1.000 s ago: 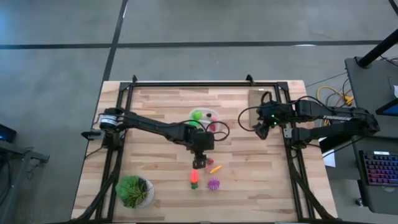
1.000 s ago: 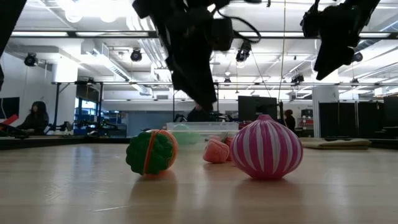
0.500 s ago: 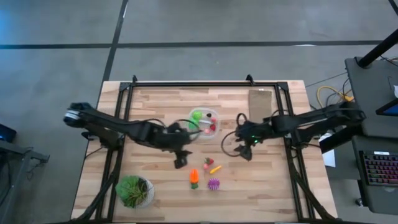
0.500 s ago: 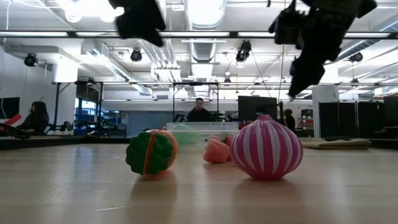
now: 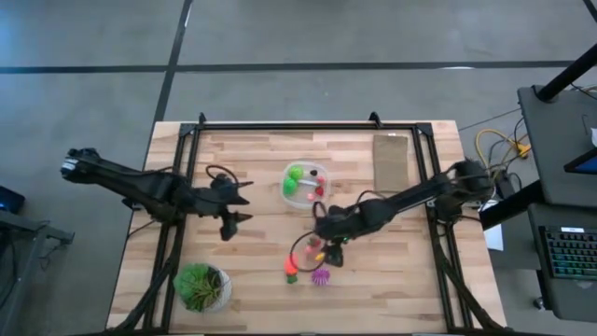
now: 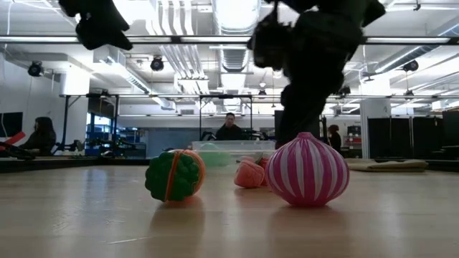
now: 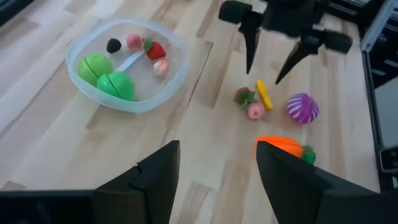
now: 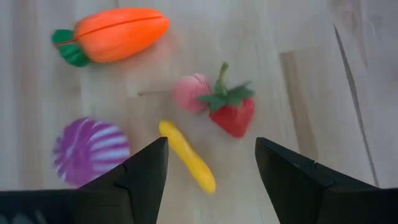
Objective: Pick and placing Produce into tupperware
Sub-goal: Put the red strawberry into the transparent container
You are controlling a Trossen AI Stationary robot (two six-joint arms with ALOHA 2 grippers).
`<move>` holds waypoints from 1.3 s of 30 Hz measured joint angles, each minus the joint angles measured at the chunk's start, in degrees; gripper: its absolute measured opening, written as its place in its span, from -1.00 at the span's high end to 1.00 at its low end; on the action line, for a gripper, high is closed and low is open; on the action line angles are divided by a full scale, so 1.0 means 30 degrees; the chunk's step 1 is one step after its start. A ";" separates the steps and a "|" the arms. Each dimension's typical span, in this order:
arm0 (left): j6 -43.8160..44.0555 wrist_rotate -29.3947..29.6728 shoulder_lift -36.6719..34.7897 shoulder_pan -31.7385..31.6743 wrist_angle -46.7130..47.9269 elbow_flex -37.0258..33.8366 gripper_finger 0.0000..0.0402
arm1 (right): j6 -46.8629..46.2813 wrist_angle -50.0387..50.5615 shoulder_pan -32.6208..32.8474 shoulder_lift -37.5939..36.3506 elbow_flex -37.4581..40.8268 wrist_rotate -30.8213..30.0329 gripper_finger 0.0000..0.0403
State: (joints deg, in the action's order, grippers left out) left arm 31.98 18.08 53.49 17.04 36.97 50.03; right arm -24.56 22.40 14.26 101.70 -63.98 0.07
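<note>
The tupperware (image 5: 305,182) is a round clear container that holds green halves, a dark berry and red and pink pieces (image 7: 127,65). Near it on the wood lie an orange carrot (image 8: 115,34), a purple striped piece (image 8: 90,149), a yellow piece (image 8: 186,155), a strawberry (image 8: 233,112) and a pink piece (image 8: 189,92). My right gripper (image 5: 326,245) hangs open just above the yellow piece and the strawberry, pointing down, and touches nothing (image 7: 262,74). My left gripper (image 5: 244,201) is open, left of the tupperware and raised off the table.
A potted green plant (image 5: 201,287) stands at the near left corner. A flat brown board (image 5: 392,161) lies at the far right. Black frame rails (image 5: 177,224) run along both table sides. Bare wood lies between the left gripper and the produce.
My left gripper has drawn back from above the loose produce toward the table's left and risen. My right gripper has swung from beside the brown board toward the near side and come down over the loose produce. No produce has moved.
</note>
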 joint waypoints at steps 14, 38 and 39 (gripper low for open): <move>-0.1935 -0.1024 -0.2982 -0.0015 -0.0011 -0.2134 0.01 | -0.0817 0.3123 0.0247 0.5010 -0.4793 -0.1907 0.00; -0.2816 -0.1037 -0.3311 -0.0012 -0.0260 -0.3062 0.01 | -0.4320 0.5672 -0.3221 0.0477 -0.5496 -0.3442 0.27; -0.2816 -0.1019 -0.3225 -0.0015 -0.0369 -0.3065 0.01 | -0.4615 0.5939 -0.3871 0.0325 -0.5496 -0.3236 0.27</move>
State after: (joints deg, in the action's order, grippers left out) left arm 23.53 15.03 43.81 16.99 35.87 40.84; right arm -38.40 40.22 2.64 102.68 -80.47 -9.64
